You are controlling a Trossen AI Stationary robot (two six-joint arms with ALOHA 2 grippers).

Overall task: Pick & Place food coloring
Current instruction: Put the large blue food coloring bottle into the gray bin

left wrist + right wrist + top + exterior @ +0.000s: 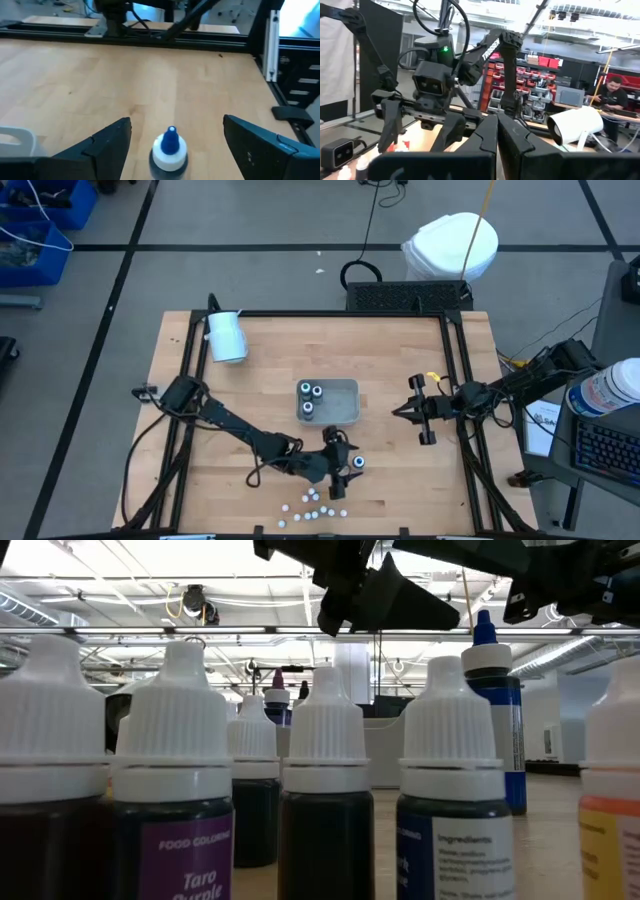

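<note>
Holding three dark bottles (311, 397): pale grey tray (345, 413).

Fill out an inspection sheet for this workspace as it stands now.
Surface: wooden table, grey tray in the middle.
Job's things: three bottles in the grey tray; blue-tipped bottle upright between the left tool's open fingers; small white-capped bottles clustered near the front edge.
Clutter: white cylinder on a stand at the back left.
Grippers: left tool open around the bottle; right tool shut, right of the tray.
Cables: black loop behind the table.
Surroundings: person seated at a far bench.
</note>
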